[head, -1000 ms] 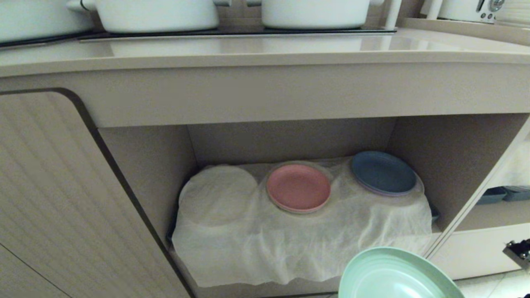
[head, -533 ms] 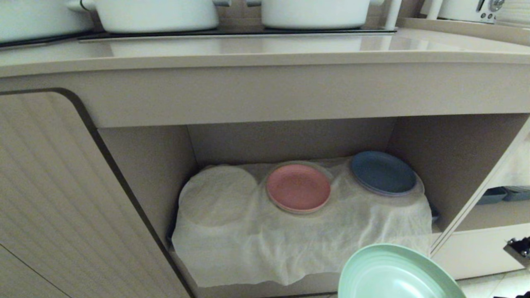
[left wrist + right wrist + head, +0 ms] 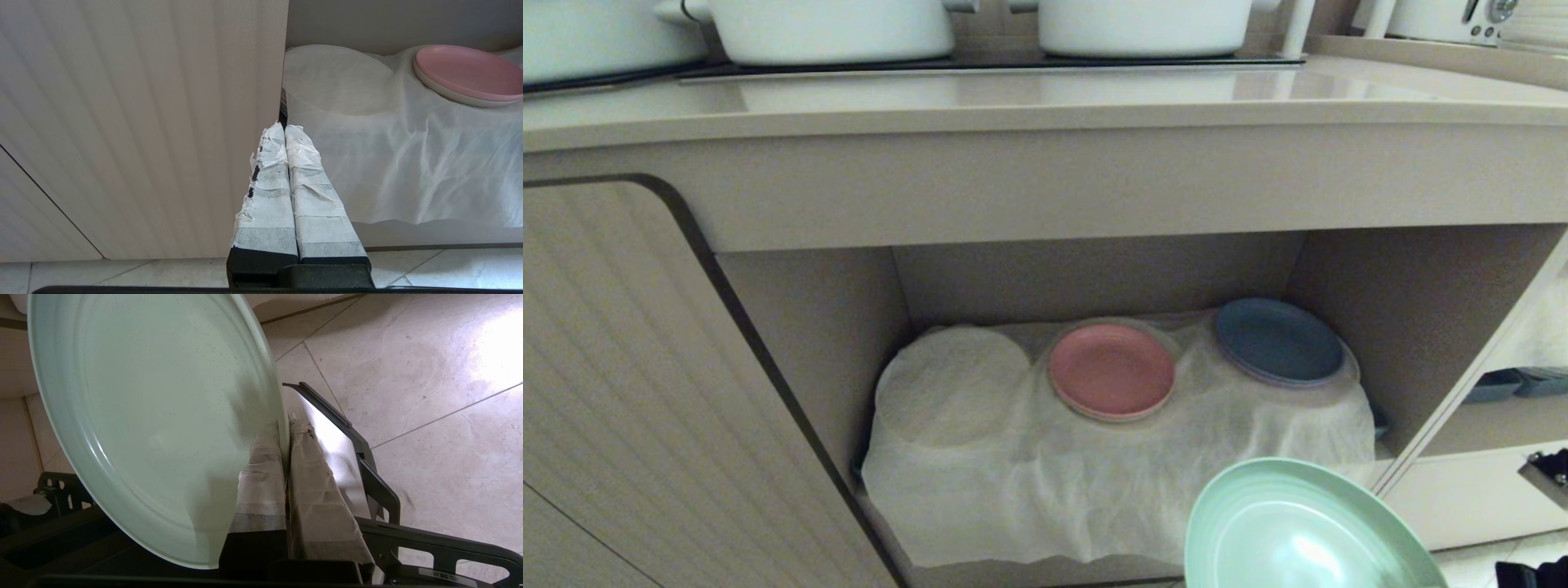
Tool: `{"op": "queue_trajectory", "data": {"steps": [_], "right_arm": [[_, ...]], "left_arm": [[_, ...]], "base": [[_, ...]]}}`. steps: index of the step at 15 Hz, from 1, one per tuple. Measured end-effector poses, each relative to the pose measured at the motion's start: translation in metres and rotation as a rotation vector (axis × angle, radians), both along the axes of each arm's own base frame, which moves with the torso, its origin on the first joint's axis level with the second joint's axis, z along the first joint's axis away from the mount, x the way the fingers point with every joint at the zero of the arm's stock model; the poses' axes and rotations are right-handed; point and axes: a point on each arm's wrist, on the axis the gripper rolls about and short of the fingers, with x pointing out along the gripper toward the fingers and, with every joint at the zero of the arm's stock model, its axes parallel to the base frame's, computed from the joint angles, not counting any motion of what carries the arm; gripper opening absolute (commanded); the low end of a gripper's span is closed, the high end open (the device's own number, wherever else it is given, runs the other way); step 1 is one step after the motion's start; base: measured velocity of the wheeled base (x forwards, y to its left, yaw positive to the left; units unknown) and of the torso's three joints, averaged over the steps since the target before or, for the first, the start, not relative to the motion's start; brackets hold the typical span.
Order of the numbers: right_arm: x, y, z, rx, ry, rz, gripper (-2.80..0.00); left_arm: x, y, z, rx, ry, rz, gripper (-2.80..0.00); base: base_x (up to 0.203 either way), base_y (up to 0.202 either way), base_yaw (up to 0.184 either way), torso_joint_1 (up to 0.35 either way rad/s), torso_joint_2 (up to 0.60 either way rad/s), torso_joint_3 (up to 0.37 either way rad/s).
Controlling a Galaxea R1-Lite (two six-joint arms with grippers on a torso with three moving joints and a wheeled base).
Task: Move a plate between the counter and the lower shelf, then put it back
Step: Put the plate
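Your round mint-green matte plate [image 3: 1307, 531] sits low in front of the cabinet, below and right of the opening, tilted w/ its concave face up toward the head cam. Being round it has no long axis; the rim nearest the shelf is its high side. Its lower edge is cut off by the head view's bottom.

The right gripper [image 3: 285, 428] is clamped narrow on the plate's rim, one taped finger [image 3: 261, 473] on the inner face, the other behind it. In the head view this gripper's fingers are out of frame, past the bottom edge.

The left gripper [image 3: 284, 130] is closed on nothing, taped fingers pressed together, near the ribbed beige cabinet door [image 3: 143, 122] edge.

In the lower shelf [image 3: 1413, 327], the wrinkled white cloth [image 3: 1094, 482] carries a pink plate [image 3: 1112, 370] and a blue plate [image 3: 1279, 340], apart from each other, plus a covered round bump at left. The glossy beige counter [image 3: 1013, 102] above holds white pots [image 3: 833, 28], tops cut off.
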Motion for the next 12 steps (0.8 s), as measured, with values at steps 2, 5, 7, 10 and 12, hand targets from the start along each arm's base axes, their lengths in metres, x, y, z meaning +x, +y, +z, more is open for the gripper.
{"op": "queue_trajectory", "data": {"steps": [2, 5, 7, 10, 12], "right_arm": [[0.0, -0.0001, 0.0, 0.001, 0.001, -0.001, -2.8], [-0.0012, -0.0003, -0.0008, -0.001, 0.007, -0.001, -2.8], [-0.0029, -0.0006, -0.0011, -0.004, 0.017, 0.001, -2.8], [-0.0054, -0.0009, -0.0007, -0.005, 0.02, 0.003, -2.8], [-0.0065, -0.0011, -0.0008, -0.005, 0.024, 0.003, -2.8]], "left_arm": [[0.0, 0.0, 0.0, 0.0, 0.0, 0.0, -2.8], [0.0, 0.0, 0.0, 0.0, 0.0, 0.0, -2.8], [0.0, 0.0, 0.0, 0.0, 0.0, 0.0, -2.8], [0.0, 0.0, 0.0, 0.0, 0.0, 0.0, -2.8], [0.0, 0.0, 0.0, 0.0, 0.0, 0.0, -2.8]], "base": [[0.0, 0.0, 0.0, 0.0, 0.0, 0.0], [0.0, 0.0, 0.0, 0.0, 0.0, 0.0], [0.0, 0.0, 0.0, 0.0, 0.0, 0.0], [0.0, 0.0, 0.0, 0.0, 0.0, 0.0], [0.0, 0.0, 0.0, 0.0, 0.0, 0.0]]}}
